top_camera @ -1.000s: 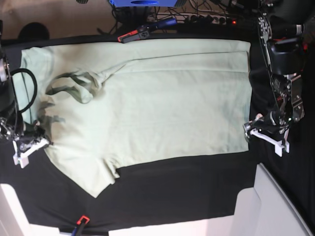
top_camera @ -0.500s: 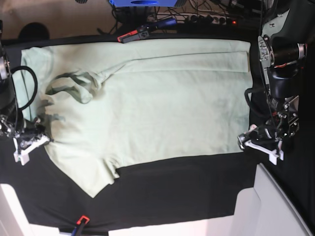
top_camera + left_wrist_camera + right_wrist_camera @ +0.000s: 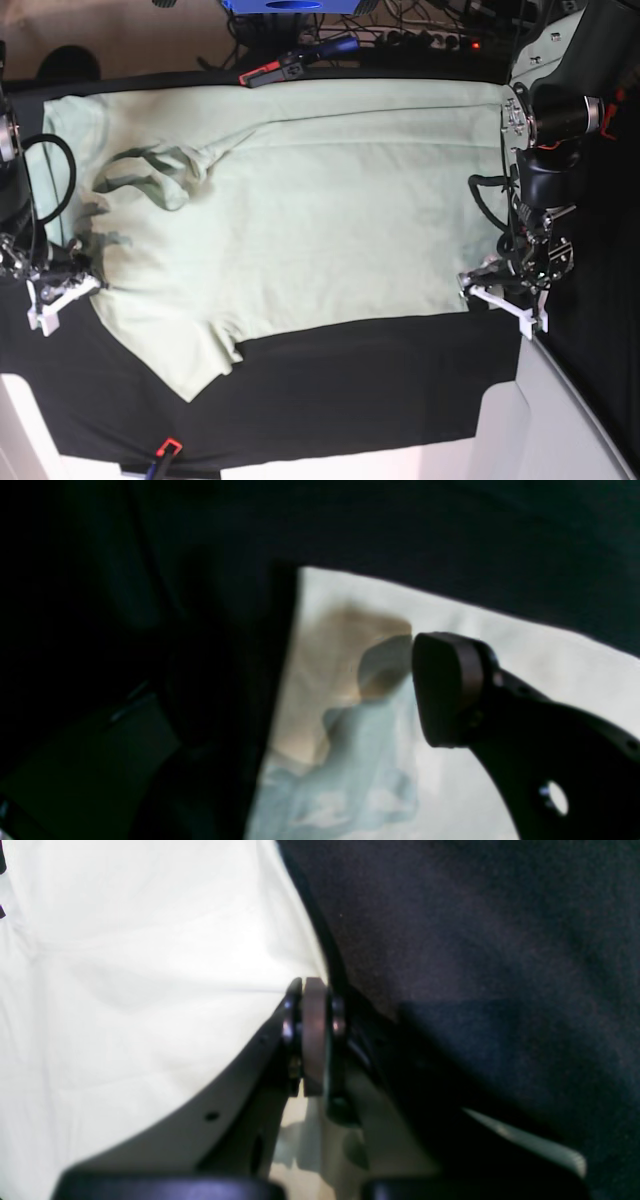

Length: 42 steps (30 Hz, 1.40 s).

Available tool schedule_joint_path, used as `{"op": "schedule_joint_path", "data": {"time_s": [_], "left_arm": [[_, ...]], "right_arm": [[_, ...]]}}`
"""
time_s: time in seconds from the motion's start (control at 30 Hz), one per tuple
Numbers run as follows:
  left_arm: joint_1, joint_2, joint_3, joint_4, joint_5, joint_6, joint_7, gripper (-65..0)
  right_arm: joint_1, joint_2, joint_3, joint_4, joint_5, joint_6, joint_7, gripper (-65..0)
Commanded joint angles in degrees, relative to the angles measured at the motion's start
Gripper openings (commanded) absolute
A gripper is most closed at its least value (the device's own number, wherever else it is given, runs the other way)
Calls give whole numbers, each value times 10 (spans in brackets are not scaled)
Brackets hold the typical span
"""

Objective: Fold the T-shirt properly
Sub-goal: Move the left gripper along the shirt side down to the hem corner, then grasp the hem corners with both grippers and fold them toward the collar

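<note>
While T-shirt (image 3: 300,210) lies flat — left gripper (image 3: 497,292) spread

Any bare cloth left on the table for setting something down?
A wide strip of black table cloth is bare below the T-shirt hem, between its lower sleeve and the left hand. Crowded: the shirt fills the middle, the right hand sits at its shoulder edge.

— What's unclear?
— The left gripper (image 3: 497,289) covers the T-shirt (image 3: 300,210) hem corner; one finger is lost in blur.
— And the right gripper (image 3: 312,1035)?
— Perhaps pinching cloth; its base is cut off.
</note>
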Motion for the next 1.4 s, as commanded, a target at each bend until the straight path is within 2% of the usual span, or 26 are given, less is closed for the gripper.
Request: {"op": "schedule_joint_path", "data": {"time_s": [0.0, 0.03, 0.07, 0.13, 0.2, 0.23, 0.33, 0.47, 0.6, 0.7, 0.73, 0.97, 1.1, 1.37], "left_arm": [[-5, 2, 1, -1, -10, -14, 29, -89], [-5, 7, 0, -1, -10, -14, 29, -99], [-5, 11, 0, -1, -10, -14, 29, -138], [-5, 11, -1, -2, -10, -13, 29, -299], [-5, 11, -2, -1, -10, -12, 29, -526], [-5, 11, -2, 0, -10, -12, 29, -559], [-5, 10, -2, 0, -10, -12, 32, -526], [-6, 8, -2, 4, -10, -12, 34, -559], [2, 2, -1, 70, -10, -14, 98, -571], [19, 5, -1, 131, -11, -14, 143, -650], [20, 6, -1, 147, -11, -14, 152, -650], [91, 13, -2, 305, -11, -13, 161, -650], [108, 13, -2, 346, -11, -14, 198, -650], [168, 14, -2, 448, -11, -14, 201, -650]], "right_arm": [[18, 11, 1, 7, 6, 4, 9, -650], [18, 11, 1, 8, 6, 4, 9, -650], [18, 12, 1, 8, 6, 4, 9, -650], [18, 12, 1, 8, 6, 4, 9, -650], [18, 12, 1, 8, 6, 4, 9, -650], [18, 12, 1, 8, 6, 4, 9, -650], [18, 12, 1, 8, 6, 4, 9, -650], [19, 12, 2, 8, 6, 4, 12, -650], [22, 12, 3, 9, 6, 4, 12, -650], [20, 12, 5, 27, 6, 4, 12, -650], [19, 12, 5, 34, 6, 4, 12, -650], [18, 17, 6, 42, 7, 4, 12, -650], [18, 23, 6, 42, 9, 4, 12, -650], [11, 39, 7, 44, 9, 4, 9, -650]]}}
